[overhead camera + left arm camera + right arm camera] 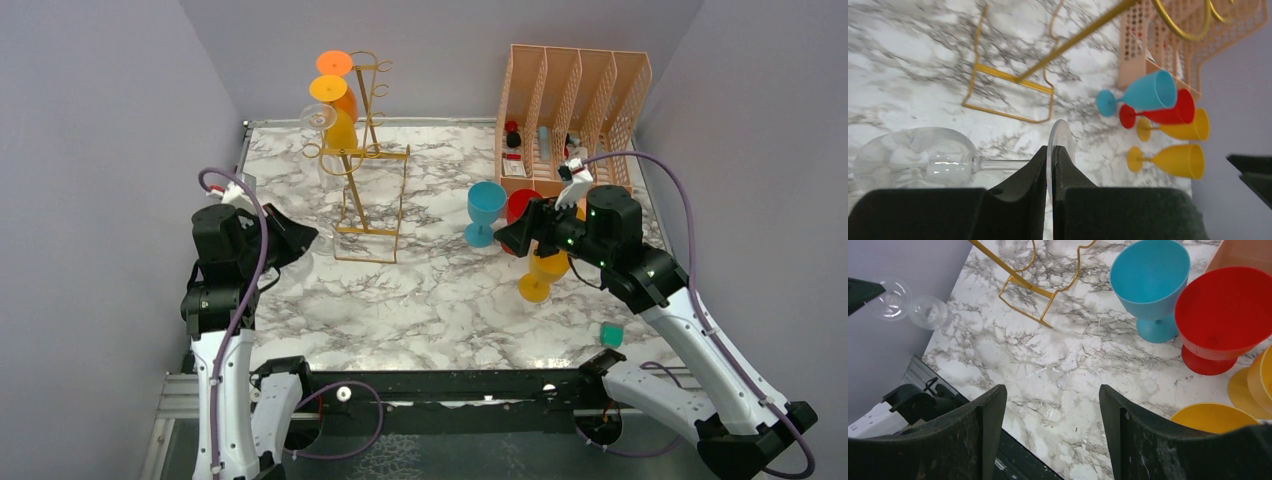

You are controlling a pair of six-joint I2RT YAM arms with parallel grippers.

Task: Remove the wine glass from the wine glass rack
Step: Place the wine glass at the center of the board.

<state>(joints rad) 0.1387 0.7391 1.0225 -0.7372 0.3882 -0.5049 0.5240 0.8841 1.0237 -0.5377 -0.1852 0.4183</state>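
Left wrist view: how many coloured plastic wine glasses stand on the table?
4, grouped by the peach lattice organiser: blue glass, red glass, upper yellow glass, lower yellow glass.

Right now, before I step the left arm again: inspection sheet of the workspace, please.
Surface: marble-pattern table, no spills seen.
Job's things: gold wine glass rack upright, orange and yellow glasses hanging on it; clear wine glass off it.
Clutter: blue glass, red glass, two yellow glasses standing together; peach file organiser; teal block.
Tools: left tool shut on the clear wine glass's foot; right tool open, empty.
Cables: purple cables loop along both arms.
Surroundings: plain walls on three sides.
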